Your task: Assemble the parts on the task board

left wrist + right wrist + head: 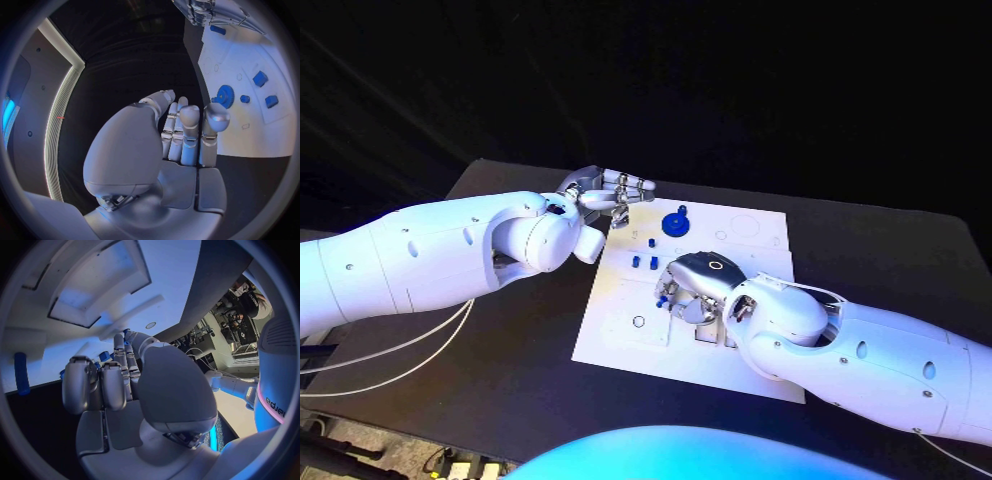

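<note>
The right robot hand is nearest. It is low over the middle of the board, fingers curled down, with a small blue part at its fingertips. In the right wrist view, blue shows between the curled fingers, so the hand seems to be pinching that part, though the grip itself is mostly hidden. A blue peg lies apart on the board beside it, and a recessed slot lies beyond.

Further up the board, three small blue pieces stand close together, and past them sits a blue gear near the far edge. The left wrist view shows the gear and loose blue blocks resting on the white plate.

Farthest, the left robot hand hangs at the board's far left corner, over the bench; its fingers lie together, straight and holding nothing.

My judgement is that the step in hand is picking or seating one small part mid-board, with most pieces not yet placed. The next move is opening the fingers to release the part.
</note>
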